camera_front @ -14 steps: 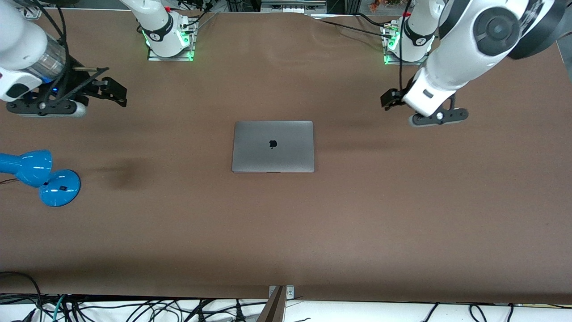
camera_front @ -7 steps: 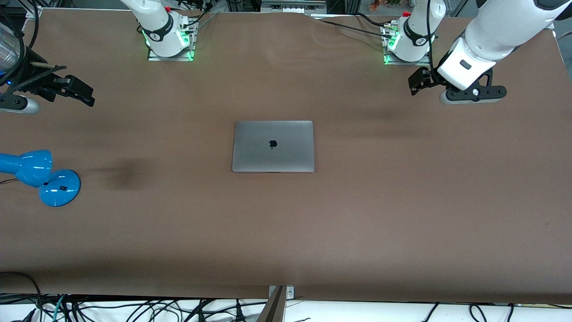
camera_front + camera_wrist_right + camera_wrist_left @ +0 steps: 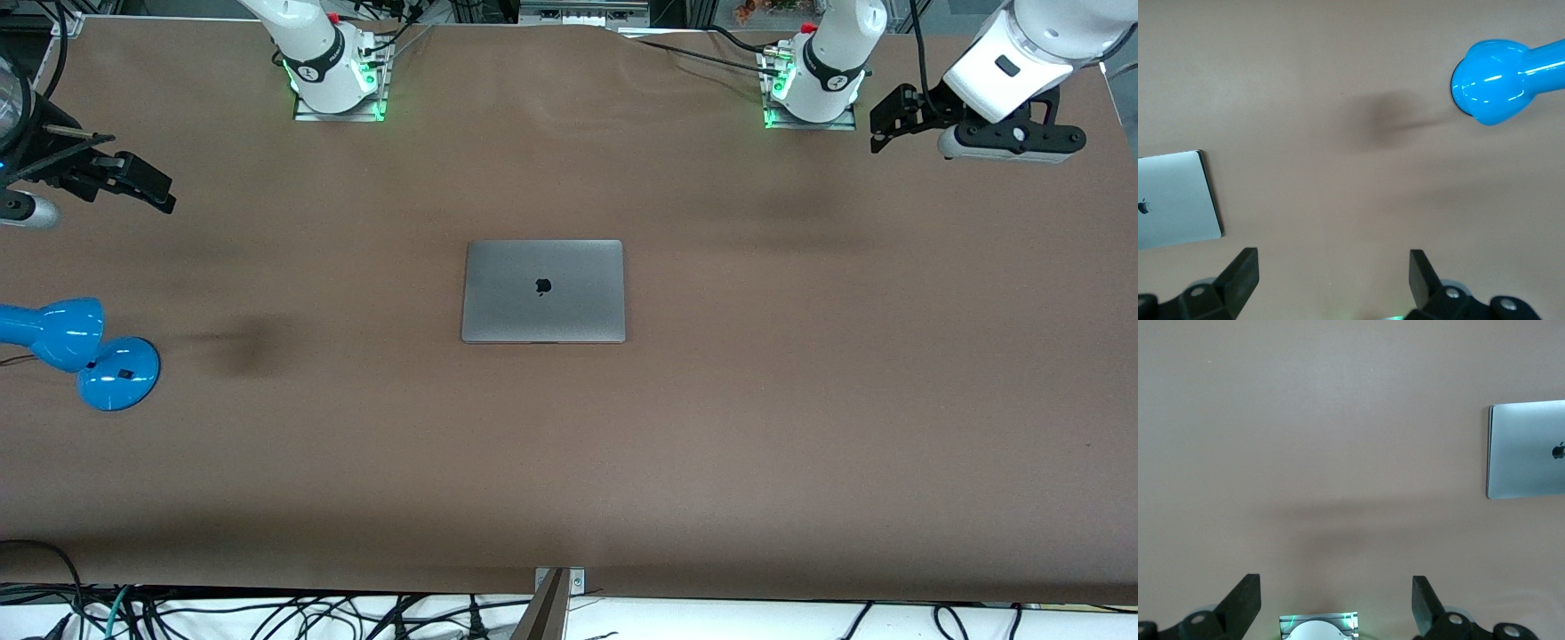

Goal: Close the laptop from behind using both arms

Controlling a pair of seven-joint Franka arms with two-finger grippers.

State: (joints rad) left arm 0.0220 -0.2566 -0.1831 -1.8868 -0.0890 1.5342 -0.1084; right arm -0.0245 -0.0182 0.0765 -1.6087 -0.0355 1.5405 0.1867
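Both grippers we saw w/ fingers apart, empty: left gripper (image 3: 889, 124) & right gripper (image 3: 147, 182) up over table ends, well apart from shut laptop (image 3: 543, 291) mid-table.

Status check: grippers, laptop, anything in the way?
Left gripper open, up near its base. Right gripper open, over the table's right-arm end. Laptop shut flat mid-table. Blue lamp well aside.
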